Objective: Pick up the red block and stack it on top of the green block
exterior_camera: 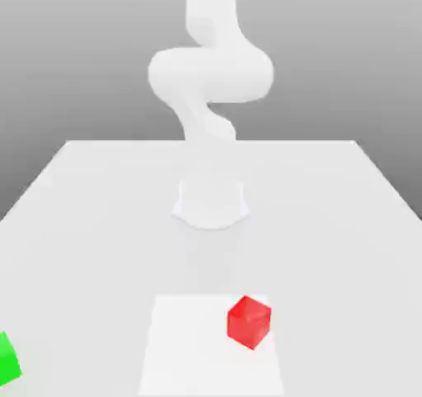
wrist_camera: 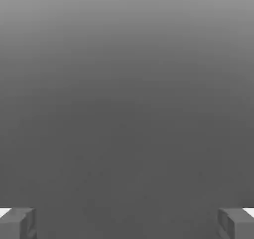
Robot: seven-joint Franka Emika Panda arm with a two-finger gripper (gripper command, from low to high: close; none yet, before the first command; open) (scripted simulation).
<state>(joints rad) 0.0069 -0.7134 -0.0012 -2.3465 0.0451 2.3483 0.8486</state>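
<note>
Gripper [wrist_camera: 127,223] stands wide open w/ nothing between its fingers [wrist_camera: 17,223], grey floor beyond. Seen from the exterior view, red block [exterior_camera: 248,321] sits on a paler square patch [exterior_camera: 189,346] of the white table [exterior_camera: 330,214], approx 5 o'clock from the arm's round base [exterior_camera: 211,202]. Green block [exterior_camera: 7,360] lies well apart from the red, approx 8 o'clock from the base at the picture's left edge, partly cut off.

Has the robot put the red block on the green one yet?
Not yet, nothing is done. The red block sits on the table, far from the green block at the exterior view's left edge. The gripper is open and holds nothing. Still left: grab the red block, carry it over, stack it.
</note>
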